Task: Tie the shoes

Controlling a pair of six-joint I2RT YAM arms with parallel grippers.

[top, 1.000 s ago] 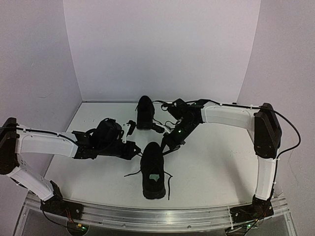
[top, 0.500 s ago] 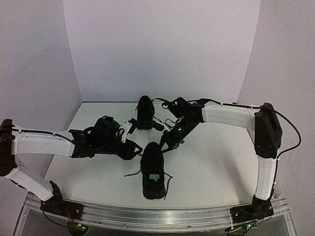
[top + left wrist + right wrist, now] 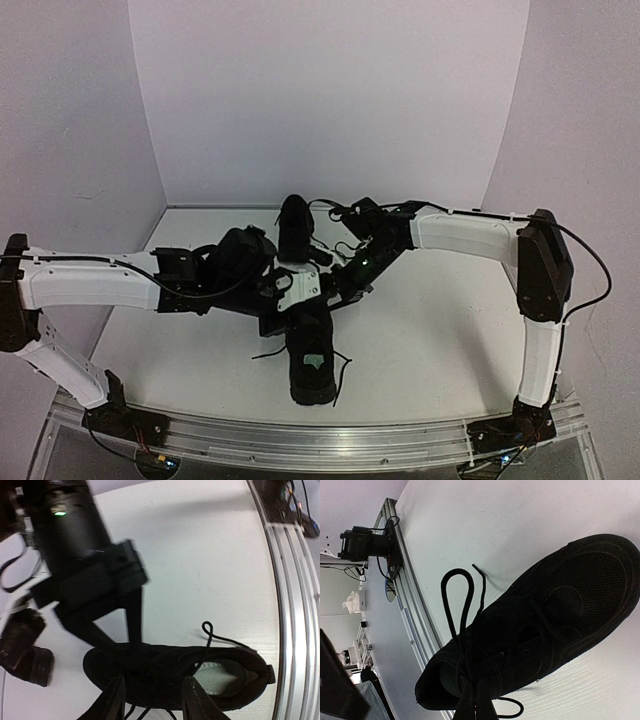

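Change: left claw (image 3: pixel 154 700) moved from beside near shoe (image 3: pixel 312 365) to over it, fingers now parted, holding nothing | right claw (image 3: pixel 133 630): pinched together on lace (image 3: pixel 455 605)

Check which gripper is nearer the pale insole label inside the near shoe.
Left. The left gripper hangs open astride the middle of the near shoe, right beside the pale insole label. The right gripper is at the toe end, farther off.

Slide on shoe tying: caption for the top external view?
Left gripper open over the near black sneaker, right gripper shut at its toe end; second sneaker behind.
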